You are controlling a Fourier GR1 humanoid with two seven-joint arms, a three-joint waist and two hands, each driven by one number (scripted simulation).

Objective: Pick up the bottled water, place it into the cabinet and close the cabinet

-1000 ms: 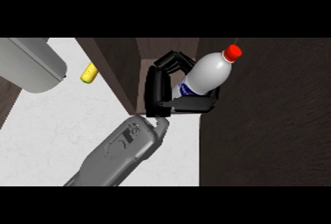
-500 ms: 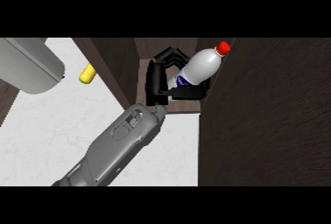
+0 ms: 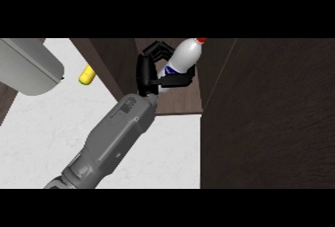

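Note:
The bottled water (image 3: 184,55) is white with a red cap and a blue label, and it leans with its cap to the upper right. My left hand (image 3: 142,73) is shut on it from the left: fingers curl round its far side and the thumb crosses its lower part. Hand and bottle are inside the opening of the dark wooden cabinet (image 3: 180,104), above its floor board. The grey forearm runs in from the lower left. My right hand does not show.
A broad dark cabinet panel (image 3: 274,111) fills the right side. A narrower dark panel (image 3: 108,62) stands left of the opening. On the white counter (image 3: 46,137) lie a small yellow object (image 3: 86,74) and a large grey rounded object (image 3: 29,66) at the upper left.
The left hand has carried the bottle farther away and deeper into the cabinet opening; the cap now reaches the picture's top edge. The forearm has stretched out after it.

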